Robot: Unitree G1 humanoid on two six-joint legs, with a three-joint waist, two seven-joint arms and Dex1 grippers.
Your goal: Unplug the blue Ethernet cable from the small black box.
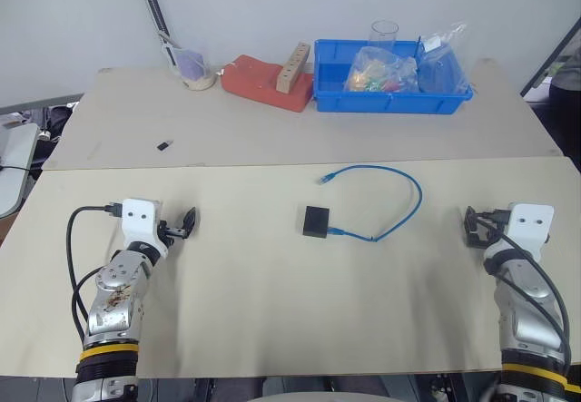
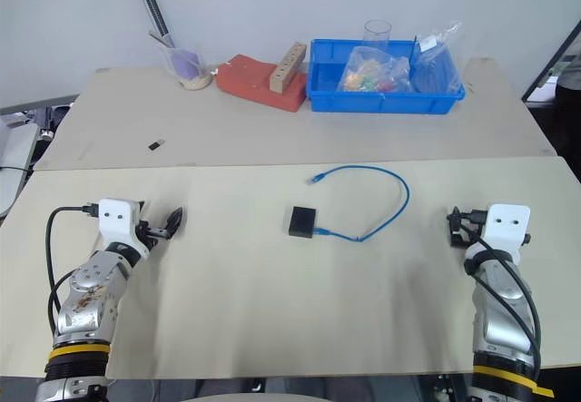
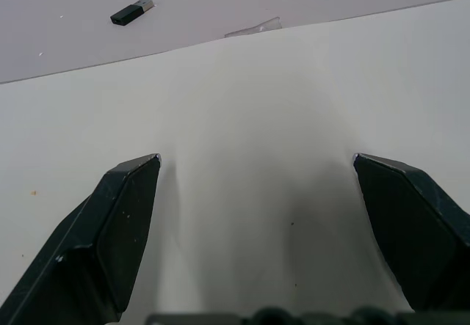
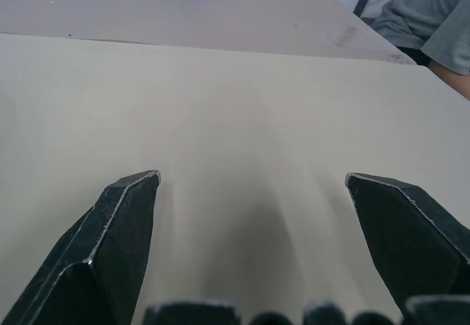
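Table [image 1: 272, 329] | blue Ethernet cable [image 1: 413, 204] plugged into small black box [image 1: 316, 221]

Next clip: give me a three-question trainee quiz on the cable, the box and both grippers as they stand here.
1. True or false: the blue Ethernet cable is already out of the small black box.
2. Where does the cable's free plug lie? A) in the blue bin B) on the table, beyond the box C) in a gripper
3. Fill in: the left gripper and the right gripper are both ____ and hold nothing.

Key: 1 false, one plug sits at the box's side. 2 B. 3 open.
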